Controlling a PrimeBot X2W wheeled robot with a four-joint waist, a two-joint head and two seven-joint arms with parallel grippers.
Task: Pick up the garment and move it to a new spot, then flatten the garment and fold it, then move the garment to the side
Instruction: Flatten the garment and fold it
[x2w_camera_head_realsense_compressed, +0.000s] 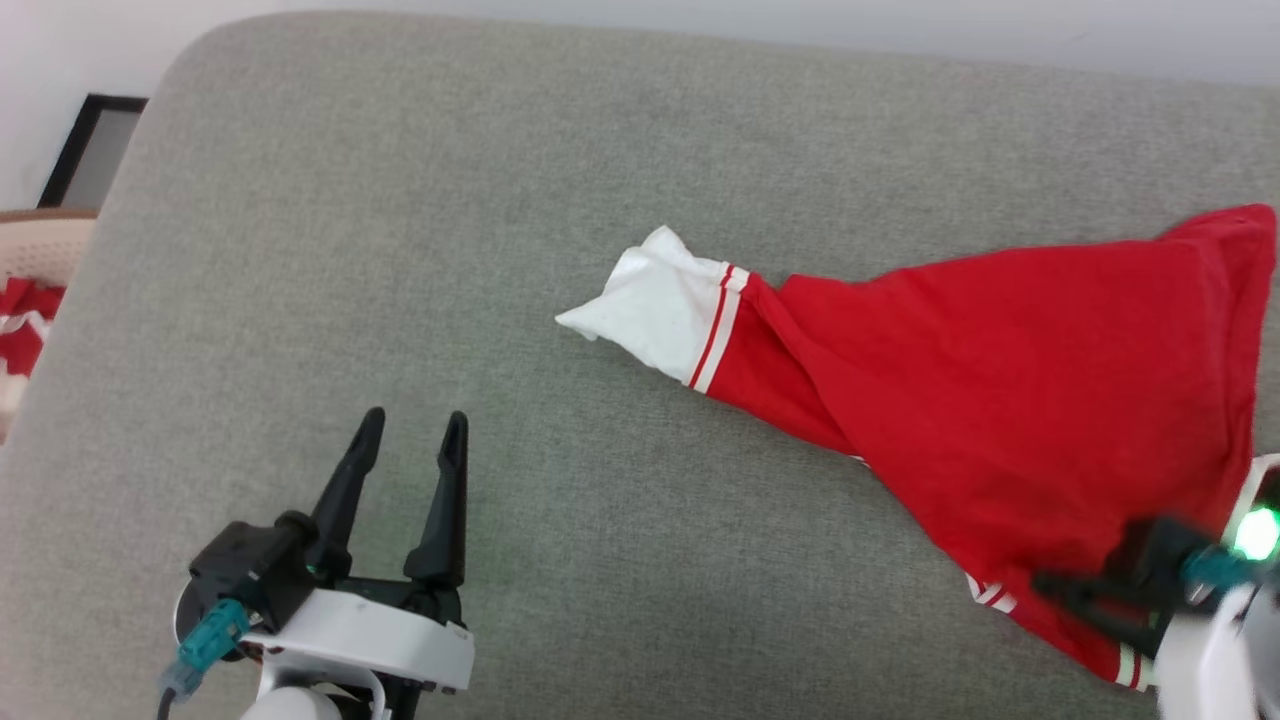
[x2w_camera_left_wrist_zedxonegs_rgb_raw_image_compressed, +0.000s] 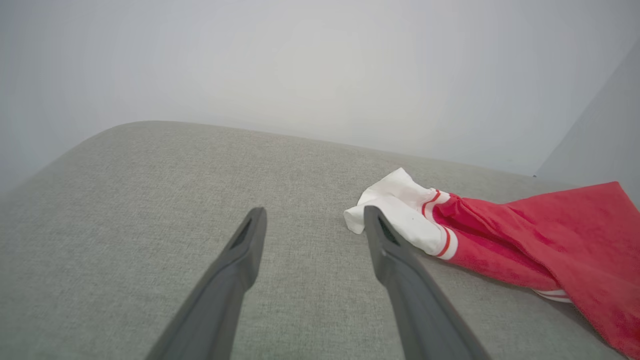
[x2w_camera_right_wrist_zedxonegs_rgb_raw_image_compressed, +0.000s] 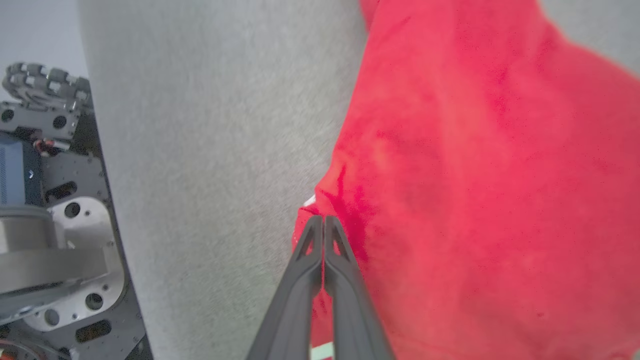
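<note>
With right jaws pinching an edge of the garment and left jaws spread, best lift slowly so nothing slips.

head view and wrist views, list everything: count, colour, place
garment: one, red with white sleeve, cushion's right half
cushion: one, grey, under the garment
basket: one, beige, far left edge
bunched cloth: one, red-and-white, in the basket
framed panel: one, black frame, upper left
robot base: one, grey metal, beside the cushion
left gripper: one, black, lower left, jaws open
right gripper: one, black, lower right, jaws shut on garment
</note>
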